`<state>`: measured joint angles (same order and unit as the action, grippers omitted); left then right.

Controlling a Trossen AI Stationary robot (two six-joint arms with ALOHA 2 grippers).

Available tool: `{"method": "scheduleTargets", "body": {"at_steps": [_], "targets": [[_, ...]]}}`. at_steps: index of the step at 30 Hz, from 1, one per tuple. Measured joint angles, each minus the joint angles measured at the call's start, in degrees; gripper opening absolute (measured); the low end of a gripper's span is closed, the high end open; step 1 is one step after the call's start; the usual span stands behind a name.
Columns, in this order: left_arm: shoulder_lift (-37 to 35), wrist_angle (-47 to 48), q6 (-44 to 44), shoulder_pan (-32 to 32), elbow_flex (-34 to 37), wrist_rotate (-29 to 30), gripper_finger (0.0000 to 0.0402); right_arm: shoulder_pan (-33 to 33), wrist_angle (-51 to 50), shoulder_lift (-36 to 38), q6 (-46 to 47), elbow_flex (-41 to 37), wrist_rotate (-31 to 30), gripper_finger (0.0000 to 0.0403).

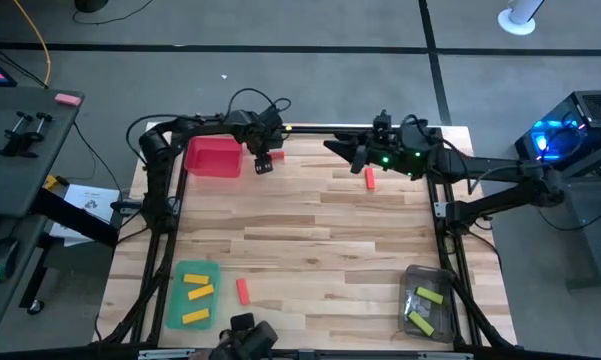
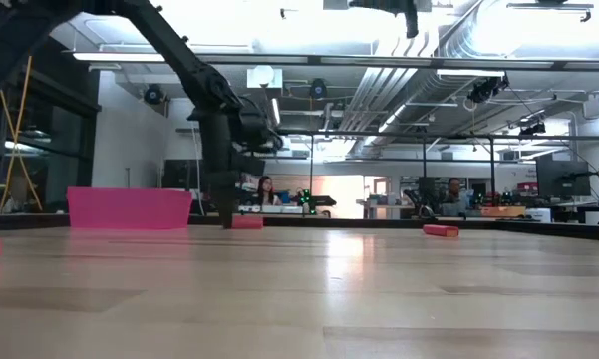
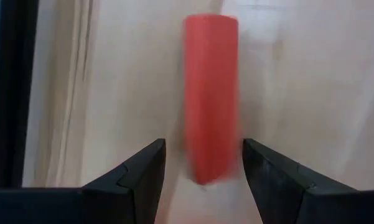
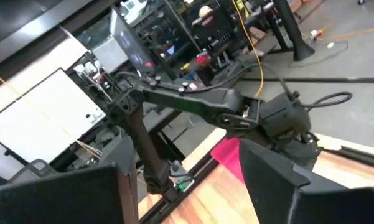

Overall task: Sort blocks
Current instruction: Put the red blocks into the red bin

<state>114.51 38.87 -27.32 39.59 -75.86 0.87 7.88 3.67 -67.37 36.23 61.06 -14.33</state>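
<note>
A red block lies flat on the table beside the red tray. My left gripper points down over it, open, with one finger on each side of the block's near end and a narrow gap to each. In the high view this gripper is at the tray's right side. In the low view it stands next to the block. My right gripper is open and holds nothing. It hovers near the far edge, above and left of a second red block. A third red block lies near the front.
A green tray at the near left holds yellow blocks. A clear tray at the near right holds light green blocks. The middle of the wooden table is bare. People sit in the room behind.
</note>
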Motion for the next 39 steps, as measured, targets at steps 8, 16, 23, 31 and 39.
{"method": "scheduleTargets", "body": {"at_steps": [8,16,23,31,39], "targets": [[3.89,2.18,-6.93,-0.81,-4.91,0.85,0.0195,-0.2,-0.05,-2.5,2.84,0.0,3.01,0.0176],[3.93,2.23,-6.17,-1.35,-5.16,0.07,0.0048,-0.44,0.26,-2.5,1.25,0.0,3.67,0.0176],[-0.65,7.41,1.87,-1.16,-4.85,-5.27,0.004,-0.42,0.7,-2.47,-2.73,0.0,5.57,0.0176],[-21.8,20.42,17.8,-5.12,-0.47,-15.87,0.004,0.0,3.47,-0.11,-12.25,0.0,6.03,0.0176],[-51.83,21.39,57.14,-33.91,18.61,-13.49,0.004,0.11,3.49,3.65,-15.08,0.0,9.65,0.0176]]}}
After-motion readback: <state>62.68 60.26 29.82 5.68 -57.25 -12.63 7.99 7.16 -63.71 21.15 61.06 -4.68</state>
